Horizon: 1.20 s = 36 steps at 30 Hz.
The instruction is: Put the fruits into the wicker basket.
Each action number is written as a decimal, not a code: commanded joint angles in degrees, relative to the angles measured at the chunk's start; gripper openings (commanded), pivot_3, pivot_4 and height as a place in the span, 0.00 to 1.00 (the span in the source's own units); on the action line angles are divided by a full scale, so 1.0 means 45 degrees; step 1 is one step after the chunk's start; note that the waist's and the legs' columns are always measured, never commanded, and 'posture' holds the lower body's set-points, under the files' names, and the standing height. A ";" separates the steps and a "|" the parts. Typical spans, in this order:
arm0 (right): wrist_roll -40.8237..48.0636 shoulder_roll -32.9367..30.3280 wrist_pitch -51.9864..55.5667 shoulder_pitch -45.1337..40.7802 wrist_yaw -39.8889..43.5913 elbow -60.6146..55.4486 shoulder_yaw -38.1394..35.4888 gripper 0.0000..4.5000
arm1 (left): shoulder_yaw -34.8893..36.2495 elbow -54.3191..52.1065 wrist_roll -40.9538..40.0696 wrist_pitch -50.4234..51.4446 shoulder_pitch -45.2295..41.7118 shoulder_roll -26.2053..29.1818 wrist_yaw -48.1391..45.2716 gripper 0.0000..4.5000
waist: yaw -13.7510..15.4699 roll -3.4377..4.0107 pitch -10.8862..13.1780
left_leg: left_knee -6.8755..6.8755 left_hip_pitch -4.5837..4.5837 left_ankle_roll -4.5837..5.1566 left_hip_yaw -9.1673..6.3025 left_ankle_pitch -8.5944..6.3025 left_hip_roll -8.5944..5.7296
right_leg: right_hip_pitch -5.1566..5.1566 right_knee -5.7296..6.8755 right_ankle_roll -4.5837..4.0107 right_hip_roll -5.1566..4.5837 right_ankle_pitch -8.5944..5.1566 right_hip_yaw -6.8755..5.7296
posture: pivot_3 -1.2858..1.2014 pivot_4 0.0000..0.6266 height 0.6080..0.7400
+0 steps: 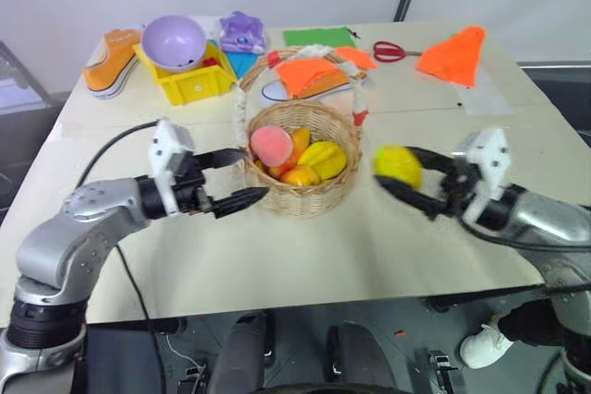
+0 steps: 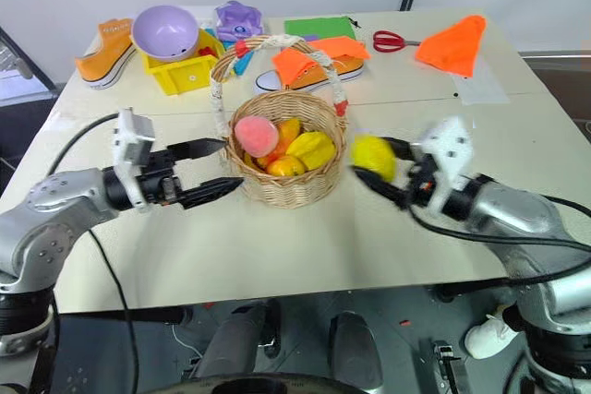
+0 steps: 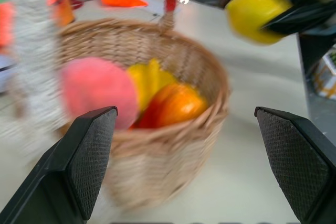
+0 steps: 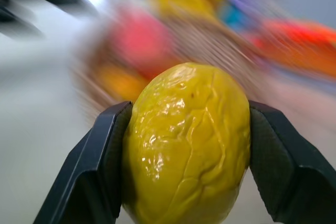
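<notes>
The wicker basket [image 1: 314,196] stands mid-table with its banded handle [image 1: 355,89] arching over it. Inside lie a pink peach [image 1: 271,145], a yellow star-shaped fruit [image 1: 323,158] and an orange-yellow mango [image 1: 301,175]. My right gripper [image 1: 406,173] is shut on a yellow lemon [image 1: 398,165], held above the table just right of the basket; the lemon [image 4: 186,145] sits clamped between both pads. My left gripper [image 1: 238,177] is open and empty, level, its fingertips beside the basket's left wall.
Behind the basket lie an orange shoe [image 1: 277,91] partly covered by orange cloth [image 1: 309,71], a yellow bin [image 1: 189,80] holding a purple bowl [image 1: 174,41], an orange shoe [image 1: 111,62], red scissors [image 1: 395,50] and another orange cloth [image 1: 454,54].
</notes>
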 commanded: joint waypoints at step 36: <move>-0.3730 0.2696 -0.1156 -0.2485 -0.3090 0.4321 0.0216 0.59 | -0.0643 -0.1227 -0.0519 -0.0550 -0.0305 -0.1356 0.0738 1.00 | -0.0107 -0.0015 -0.0008 | -0.0023 -0.0065 0.0033 0.0063 0.0034 -0.0024 | -0.0053 0.0048 0.0061 -0.0016 0.0041 -0.0032 | 0.52 0.24 1.00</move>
